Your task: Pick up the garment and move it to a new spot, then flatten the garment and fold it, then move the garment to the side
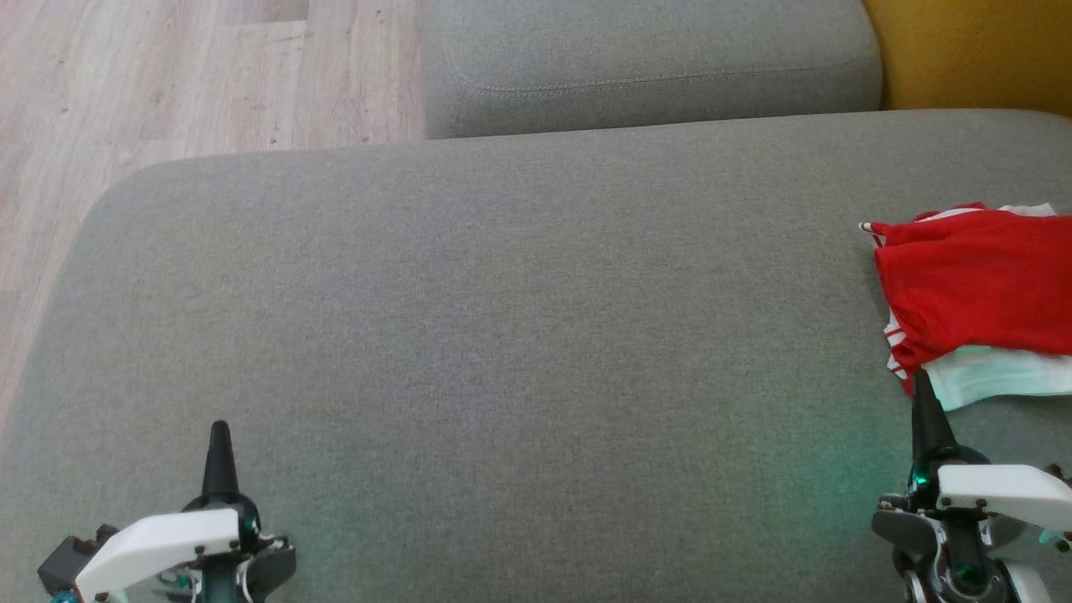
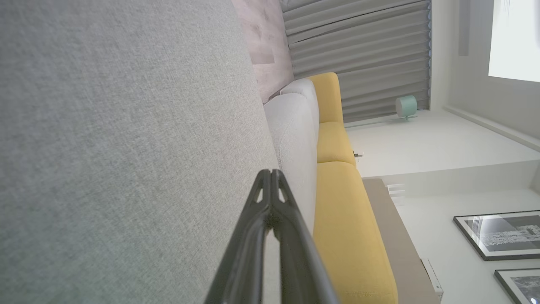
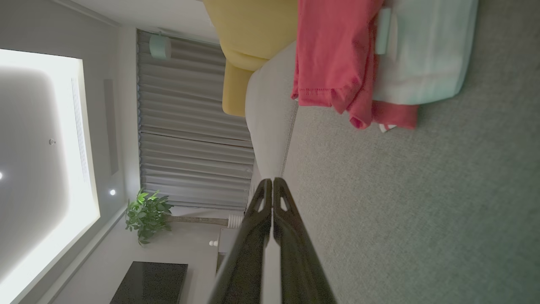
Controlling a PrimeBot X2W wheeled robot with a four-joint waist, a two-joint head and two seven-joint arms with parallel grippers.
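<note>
The garment (image 1: pixel 980 289) is a red piece with white trim, folded into a small stack over a pale mint-white layer (image 1: pixel 1001 377) at the right edge of the grey sofa seat (image 1: pixel 502 335). The right wrist view has the garment (image 3: pixel 333 59) ahead of the fingers, a short way off. My right gripper (image 1: pixel 921 381) is shut and empty, its tip just below the stack's near corner. My left gripper (image 1: pixel 219 429) is shut and empty at the lower left, far from the garment, with its fingertips (image 2: pixel 270 173) together above the bare cushion.
A second grey cushion (image 1: pixel 653 63) lies behind the seat, with yellow upholstery (image 1: pixel 971 50) at the far right. Wooden floor (image 1: pixel 167 84) lies past the seat's rounded left edge. The wrist views show curtains (image 2: pixel 358 55), a plant (image 3: pixel 145 213) and framed pictures (image 2: pixel 498 234).
</note>
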